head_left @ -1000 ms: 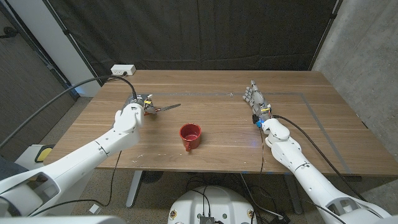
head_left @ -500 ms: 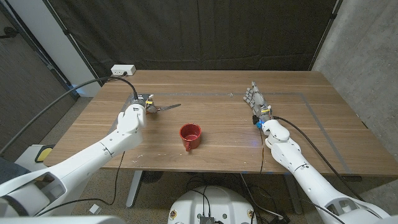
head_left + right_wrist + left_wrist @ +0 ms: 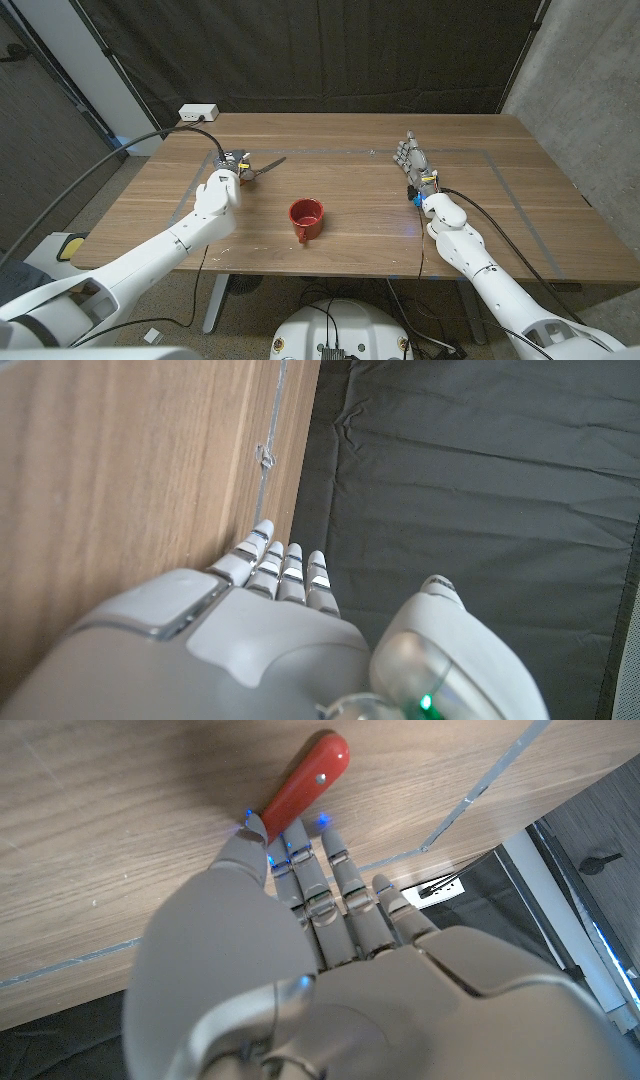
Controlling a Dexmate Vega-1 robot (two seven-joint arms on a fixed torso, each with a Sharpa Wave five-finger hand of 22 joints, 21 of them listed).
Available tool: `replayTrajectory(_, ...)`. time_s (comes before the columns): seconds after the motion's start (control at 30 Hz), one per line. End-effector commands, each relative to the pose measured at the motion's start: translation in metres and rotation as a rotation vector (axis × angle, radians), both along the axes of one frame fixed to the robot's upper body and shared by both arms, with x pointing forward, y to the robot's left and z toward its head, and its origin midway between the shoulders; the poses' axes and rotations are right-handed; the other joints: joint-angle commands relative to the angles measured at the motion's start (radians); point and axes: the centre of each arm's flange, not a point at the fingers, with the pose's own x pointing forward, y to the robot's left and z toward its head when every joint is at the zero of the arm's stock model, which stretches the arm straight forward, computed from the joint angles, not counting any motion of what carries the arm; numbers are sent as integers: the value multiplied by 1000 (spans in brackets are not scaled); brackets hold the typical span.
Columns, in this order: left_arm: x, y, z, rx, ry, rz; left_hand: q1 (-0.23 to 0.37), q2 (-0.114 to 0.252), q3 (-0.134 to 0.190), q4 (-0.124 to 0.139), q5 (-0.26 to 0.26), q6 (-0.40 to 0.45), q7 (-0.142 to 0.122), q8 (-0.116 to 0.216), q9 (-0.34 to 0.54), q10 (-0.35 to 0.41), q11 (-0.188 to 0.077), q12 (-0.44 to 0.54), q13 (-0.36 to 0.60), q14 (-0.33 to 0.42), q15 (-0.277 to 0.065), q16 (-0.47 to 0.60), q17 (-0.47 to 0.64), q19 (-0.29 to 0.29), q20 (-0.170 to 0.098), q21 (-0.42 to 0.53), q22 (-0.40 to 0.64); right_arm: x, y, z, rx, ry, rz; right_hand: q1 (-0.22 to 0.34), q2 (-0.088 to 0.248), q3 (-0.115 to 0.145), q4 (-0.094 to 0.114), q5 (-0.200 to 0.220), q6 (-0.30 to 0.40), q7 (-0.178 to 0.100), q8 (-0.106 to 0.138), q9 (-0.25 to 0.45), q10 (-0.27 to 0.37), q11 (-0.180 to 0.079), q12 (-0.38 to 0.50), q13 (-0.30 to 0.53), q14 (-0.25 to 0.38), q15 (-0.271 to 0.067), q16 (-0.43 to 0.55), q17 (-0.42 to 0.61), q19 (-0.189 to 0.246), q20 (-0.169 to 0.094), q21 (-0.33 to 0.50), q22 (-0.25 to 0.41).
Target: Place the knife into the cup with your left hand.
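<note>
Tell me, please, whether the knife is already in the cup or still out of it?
Out. The left hand holds the knife above the table, apart from the red cup, which stands upright nearer the robot.

The setting is a robot test lab or recording bay rather than a home or kitchen. A plain wooden desk (image 3: 350, 190) with grey tape lines (image 3: 505, 185) marked on its top stands before a black curtain (image 3: 330, 55) that closes off the whole back of the space, beside a bare concrete wall (image 3: 585, 80) at the desk's right edge. A white power strip (image 3: 198, 112) sits at the desk's far left corner, and a thick black cable (image 3: 90, 170) runs past the desk's left edge over a grey floor.
</note>
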Motion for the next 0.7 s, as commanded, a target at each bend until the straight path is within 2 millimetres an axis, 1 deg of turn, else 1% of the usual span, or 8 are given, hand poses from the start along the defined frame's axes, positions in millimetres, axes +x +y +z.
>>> replayTrajectory(0.03, 1, -7, 0, 4, -18, -31, 50, 23, 12, -1, 8, 53, 67, 20, 86, 44, -31, 16, 28, 17, -88, -10, 2, -8, -53, -7, -1, -3, -1, -2, 10, -3, 0, -6, 0, -2, -4, -2, 2, -2, -3, 3, 2, 3, 2, 4, -3, 6, 0, 2, -5, 5, -1, 2)
replayTrajectory(0.1, -1, -6, 1, 1, -27, -34, 51, 22, 13, -1, 8, 53, 69, 22, 88, 43, -25, 17, 33, 17, -90, -13, 2, -11, -58, -8, -2, -4, 0, -2, 9, -2, 0, -5, 1, -2, -4, -2, 1, -2, -3, 3, 1, 1, 2, 4, -4, 5, 0, 2, -6, 4, -2, 2)
replayTrajectory(0.33, -9, 1, 14, 10, -44, -30, 53, 20, 16, 1, 8, 58, 69, 30, 93, 46, -28, 22, 45, 18, -92, -18, 3, -16, -56, -10, -2, -7, 0, -3, 8, 2, -3, -5, 1, -2, -6, -1, 2, -2, -3, 3, 0, 4, 1, 4, -6, 6, -1, 1, -8, 7, -3, 2)
replayTrajectory(0.7, -20, -3, 27, 43, -86, -52, 52, 16, 18, 5, 6, 61, 67, 32, 88, 49, -29, 25, 60, 18, -94, -23, 4, -19, -61, -10, -2, -7, 2, -2, 8, -1, 2, -5, 2, -2, -7, -1, 1, -2, -4, 3, -1, 5, 1, 5, -9, 7, -1, 1, -10, 8, -3, 2)
